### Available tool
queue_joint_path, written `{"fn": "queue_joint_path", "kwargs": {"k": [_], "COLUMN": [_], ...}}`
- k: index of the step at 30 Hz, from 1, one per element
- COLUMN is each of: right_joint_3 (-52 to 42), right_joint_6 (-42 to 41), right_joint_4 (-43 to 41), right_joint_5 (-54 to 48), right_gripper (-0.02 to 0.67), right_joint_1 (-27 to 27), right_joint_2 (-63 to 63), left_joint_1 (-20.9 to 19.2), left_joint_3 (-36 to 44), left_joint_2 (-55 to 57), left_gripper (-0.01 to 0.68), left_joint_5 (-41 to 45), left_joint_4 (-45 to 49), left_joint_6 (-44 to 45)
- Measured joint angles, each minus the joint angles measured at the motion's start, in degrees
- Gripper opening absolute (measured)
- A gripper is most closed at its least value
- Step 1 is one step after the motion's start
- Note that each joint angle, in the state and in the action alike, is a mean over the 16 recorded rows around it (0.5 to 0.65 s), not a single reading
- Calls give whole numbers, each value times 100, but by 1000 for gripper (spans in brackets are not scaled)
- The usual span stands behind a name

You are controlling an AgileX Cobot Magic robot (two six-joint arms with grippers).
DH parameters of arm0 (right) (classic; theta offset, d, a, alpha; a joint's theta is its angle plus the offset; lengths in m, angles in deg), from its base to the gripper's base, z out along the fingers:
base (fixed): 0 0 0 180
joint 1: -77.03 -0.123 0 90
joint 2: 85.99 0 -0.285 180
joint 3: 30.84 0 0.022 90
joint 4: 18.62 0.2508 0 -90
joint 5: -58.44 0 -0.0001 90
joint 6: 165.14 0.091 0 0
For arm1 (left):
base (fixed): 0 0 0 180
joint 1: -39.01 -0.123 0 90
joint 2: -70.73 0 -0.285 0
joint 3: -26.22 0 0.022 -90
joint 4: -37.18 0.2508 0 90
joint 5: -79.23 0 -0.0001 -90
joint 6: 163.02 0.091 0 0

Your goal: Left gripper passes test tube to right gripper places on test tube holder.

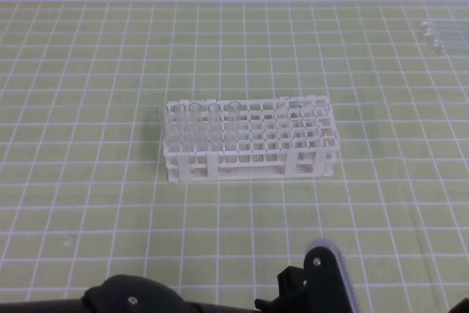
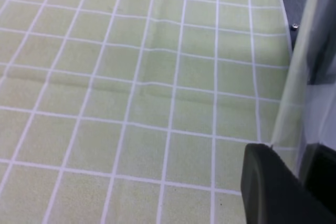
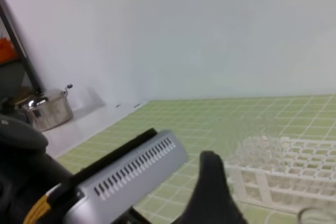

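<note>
At the near edge of the high view, the left gripper [image 2: 294,182] clenches a clear test tube [image 2: 296,72], which slants up between its two black fingers in the left wrist view. The right gripper [image 3: 210,192] shows one black finger; I cannot tell how its jaws stand. Farther back, the white test tube holder [image 1: 249,144] stands mid-counter [image 1: 88,203], several tubes upright at its left end.

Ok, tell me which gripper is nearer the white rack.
Left, as far as shows. The left gripper sits at the mat's near edge, in front of the rack's right end. The right gripper is at the overhead view's bottom right corner, farther from the rack.
</note>
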Motion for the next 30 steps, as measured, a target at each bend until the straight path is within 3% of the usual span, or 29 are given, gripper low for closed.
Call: {"fn": "queue_joint_path", "kwargs": {"k": [17,22,30], "right_joint_3": [0,0,0], "right_joint_6": [0,0,0], "right_joint_4": [-192,-205,-219], "right_joint_5": [-77,-77,-73], "right_gripper": [442,390,250], "right_joint_1": [0,0,0], "right_joint_2": [0,0,0], "left_joint_1": [-11,-11,-7], "left_joint_3": [-17,-17,-15], "left_joint_2": [-5,-2,108], "left_gripper": [-2,-2,22], "left_joint_5": [-516,-605,-810], "left_joint_4": [-1380,-1550,-1669], "left_joint_6": [1043,1147,1210]}}
